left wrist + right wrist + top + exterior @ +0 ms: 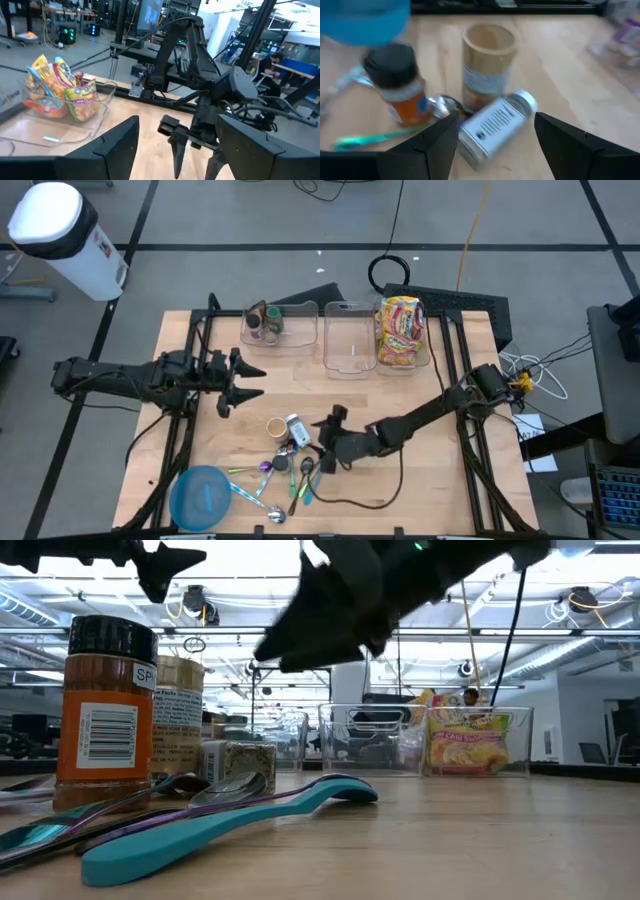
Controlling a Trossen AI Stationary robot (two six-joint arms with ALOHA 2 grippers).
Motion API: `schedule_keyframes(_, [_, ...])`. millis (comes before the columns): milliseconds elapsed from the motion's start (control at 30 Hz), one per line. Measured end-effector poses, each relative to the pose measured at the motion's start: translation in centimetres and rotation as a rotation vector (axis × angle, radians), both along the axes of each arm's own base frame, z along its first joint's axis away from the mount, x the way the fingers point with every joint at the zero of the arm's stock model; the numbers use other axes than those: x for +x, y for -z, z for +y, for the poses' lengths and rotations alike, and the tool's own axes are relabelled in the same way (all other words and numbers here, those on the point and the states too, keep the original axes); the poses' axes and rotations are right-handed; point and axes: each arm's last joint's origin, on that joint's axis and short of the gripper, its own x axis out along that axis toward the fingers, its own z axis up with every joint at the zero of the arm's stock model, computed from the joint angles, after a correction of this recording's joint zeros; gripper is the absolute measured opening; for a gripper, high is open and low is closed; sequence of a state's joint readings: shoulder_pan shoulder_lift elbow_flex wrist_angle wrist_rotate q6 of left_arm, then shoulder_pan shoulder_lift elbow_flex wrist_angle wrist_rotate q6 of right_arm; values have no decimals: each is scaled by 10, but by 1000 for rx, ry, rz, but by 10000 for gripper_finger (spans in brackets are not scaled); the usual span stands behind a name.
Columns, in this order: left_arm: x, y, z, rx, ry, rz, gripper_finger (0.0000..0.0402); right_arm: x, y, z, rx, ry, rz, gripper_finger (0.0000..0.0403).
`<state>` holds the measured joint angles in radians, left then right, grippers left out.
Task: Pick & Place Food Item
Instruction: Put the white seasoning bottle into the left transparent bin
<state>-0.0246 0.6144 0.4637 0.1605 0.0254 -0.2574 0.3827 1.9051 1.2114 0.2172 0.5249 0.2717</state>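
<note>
Looking down on the worktop [420, 480], we find the right gripper [322, 450] low over the cluster of spice containers near the front centre, its jaws spread and empty. Directly ahead of it lies a silver-capped jar [492, 125] on its side, touching nothing of the gripper; in the right wrist view its long axis runs diagonally, cap end pointing away from the camera and toward one finger, base end nearest the camera between the two fingers. From above, the same jar [297, 429] lies with its axis roughly along the worktop's depth, slightly slanted. Just beside it a tan cylinder [487, 65] stands upright, and an orange jar with a black lid [400, 87] stands upright on the other side. Spoons [285, 480], one of them teal, lie fanned out in front of these, near a blue bowl [203, 497]. Three clear bins stand in a row at the rear; the rightmost [420, 365] holds a yellow snack packet [400, 330]. The left gripper [245, 382] hangs above the left half of the worktop, well apart from the jars, jaws spread and holding nothing.
</note>
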Motion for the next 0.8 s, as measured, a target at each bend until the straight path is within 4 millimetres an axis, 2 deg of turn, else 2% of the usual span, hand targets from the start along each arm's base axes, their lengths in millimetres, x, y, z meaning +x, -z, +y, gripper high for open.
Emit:
schedule_keyframes(100, [1, 1, -1, -18, 4, 10, 271, 4, 4, -6, 49, -12, 16, 251])
schedule_keyframes(433, [1, 1, -1, -8, 3, 8, 271, 24, 50, -20, 40, 6, 31, 251])
schedule_keyframes(600, [1, 1, -1, -8, 3, 8, 271, 26, 56, -25, 48, 32, 43, 252])
schedule_keyframes(800, [2, 1, -1, -9, 3, 12, 271, 20, 56, -31, 29, 53, 138, 252])
